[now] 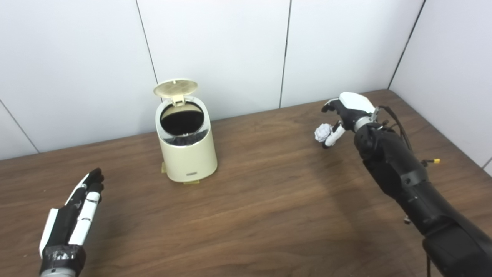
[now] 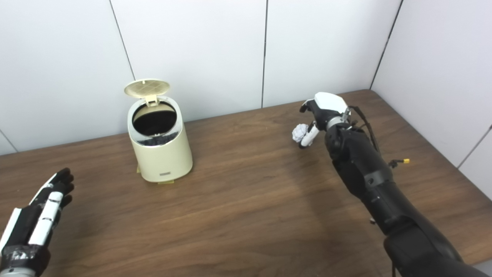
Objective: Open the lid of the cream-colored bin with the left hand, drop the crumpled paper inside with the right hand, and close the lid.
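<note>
The cream-colored bin (image 1: 188, 154) stands on the table at the back left of centre. Its round lid (image 1: 175, 87) is flipped up and the dark inside shows. My right hand (image 1: 348, 111) is raised at the right, well to the right of the bin, and is part open at the crumpled white paper ball (image 1: 323, 132). My left hand (image 1: 75, 215) is open and empty, fingers stretched flat, low at the front left, apart from the bin.
The brown wooden table (image 1: 261, 200) runs to white wall panels at the back and right. A yellow-tipped cable end (image 1: 436, 161) sticks out beside my right forearm.
</note>
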Robot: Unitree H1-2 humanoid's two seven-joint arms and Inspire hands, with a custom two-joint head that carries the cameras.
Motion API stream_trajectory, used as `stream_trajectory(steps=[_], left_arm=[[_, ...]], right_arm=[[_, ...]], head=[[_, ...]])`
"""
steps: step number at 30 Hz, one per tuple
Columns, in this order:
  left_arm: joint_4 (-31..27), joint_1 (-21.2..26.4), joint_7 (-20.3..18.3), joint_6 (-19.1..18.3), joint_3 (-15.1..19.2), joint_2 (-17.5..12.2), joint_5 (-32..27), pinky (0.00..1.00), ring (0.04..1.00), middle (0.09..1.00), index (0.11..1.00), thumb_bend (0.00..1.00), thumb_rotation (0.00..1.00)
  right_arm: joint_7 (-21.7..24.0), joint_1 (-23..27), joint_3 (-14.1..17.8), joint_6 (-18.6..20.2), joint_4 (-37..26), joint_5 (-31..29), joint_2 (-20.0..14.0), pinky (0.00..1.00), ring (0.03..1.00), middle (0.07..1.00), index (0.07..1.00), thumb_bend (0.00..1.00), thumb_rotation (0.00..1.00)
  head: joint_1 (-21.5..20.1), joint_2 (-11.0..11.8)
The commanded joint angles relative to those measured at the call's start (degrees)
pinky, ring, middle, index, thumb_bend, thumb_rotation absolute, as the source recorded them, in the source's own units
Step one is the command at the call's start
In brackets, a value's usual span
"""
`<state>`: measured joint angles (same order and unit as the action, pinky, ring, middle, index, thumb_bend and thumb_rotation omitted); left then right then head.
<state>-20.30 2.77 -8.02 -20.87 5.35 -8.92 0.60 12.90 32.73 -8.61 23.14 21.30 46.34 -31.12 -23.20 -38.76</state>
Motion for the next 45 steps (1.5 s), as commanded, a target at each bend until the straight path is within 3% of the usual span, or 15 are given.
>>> stream_trajectory(steps=[1,4,6,9,12,17,25,37,42,43,44,45], left_arm=[[-2.09,2.06,0.50,0.90,-0.25,-0.36,-0.25,0.96,0.952,0.941,0.948,0.39,0.75],[-2.79,2.02,0.72,0.38,0.08,0.24,-1.67,0.95,0.954,0.949,0.952,0.40,0.75],[-3.22,2.02,0.89,-0.12,0.48,0.64,-2.90,0.97,0.960,0.957,0.955,0.42,0.75],[-3.58,2.02,1.09,-0.53,0.69,0.73,-3.85,0.96,0.959,0.963,0.956,0.45,0.80],[-3.78,2.03,1.24,-0.64,0.54,0.61,-3.79,0.96,0.955,0.962,0.955,0.48,0.84],[-4.25,2.10,1.21,-0.83,0.38,0.73,-4.16,0.96,0.954,0.966,0.963,0.53,0.88],[-6.57,2.19,1.40,-3.32,0.53,0.70,-5.30,0.95,0.960,0.965,0.966,0.54,1.00],[-7.35,2.02,1.95,-3.70,0.25,0.95,-4.92,0.96,0.962,0.966,0.960,0.55,1.00],[-7.67,1.89,2.15,-3.57,0.16,1.03,-4.81,0.96,0.963,0.964,0.960,0.55,1.00],[-7.83,1.87,2.17,-3.74,0.22,1.07,-4.95,0.96,0.963,0.965,0.960,0.55,1.00],[-7.97,1.86,2.17,-3.91,0.26,1.08,-5.09,0.96,0.964,0.966,0.961,0.55,1.00],[-8.06,1.86,2.20,-3.99,0.28,1.10,-5.16,0.96,0.965,0.967,0.962,0.55,1.00]], right_arm=[[-1.76,3.41,0.15,0.05,-1.41,0.07,-2.46,0.61,0.733,0.769,0.749,0.92,0.10],[-2.22,3.11,0.25,-0.23,-1.74,-0.50,-2.39,0.57,0.680,0.706,0.735,0.91,0.10],[-2.70,2.91,0.67,-0.91,-1.27,-1.52,-2.36,0.48,0.589,0.608,0.720,0.91,0.10],[-2.38,2.56,0.57,-1.08,-1.19,-2.82,-2.70,0.50,0.598,0.643,0.706,0.89,0.09],[-1.77,2.11,0.07,-0.57,-2.25,-3.30,-3.07,0.50,0.566,0.622,0.698,0.88,0.08],[-0.67,1.79,-0.11,0.41,-2.85,-4.47,-3.38,0.58,0.621,0.676,0.672,0.89,0.05],[1.90,1.82,-1.96,1.93,-3.79,-4.51,-4.31,0.59,0.634,0.686,0.673,0.87,0.09],[3.58,1.61,-2.88,3.54,-5.49,-3.99,-3.81,0.61,0.667,0.720,0.672,0.86,0.10],[3.71,1.13,-2.72,3.70,-5.89,-3.06,-3.30,0.54,0.601,0.659,0.664,0.84,0.06],[3.10,1.04,-2.77,3.63,-5.47,-3.04,-3.22,0.55,0.609,0.662,0.651,0.83,0.04],[2.34,0.87,-2.68,3.54,-5.30,-3.13,-3.10,0.60,0.629,0.657,0.573,0.68,0.08],[1.70,0.65,-2.53,3.48,-5.49,-3.22,-2.95,0.57,0.598,0.600,0.522,0.60,0.04]], head=[[-0.15,-0.36],[-0.32,-0.66],[-0.31,-0.74],[-0.14,-0.80],[-0.06,-0.98],[0.17,-1.34],[0.35,-1.66],[0.60,-2.18],[0.73,-2.39],[0.72,-2.54],[0.81,-2.63],[0.88,-2.69]])
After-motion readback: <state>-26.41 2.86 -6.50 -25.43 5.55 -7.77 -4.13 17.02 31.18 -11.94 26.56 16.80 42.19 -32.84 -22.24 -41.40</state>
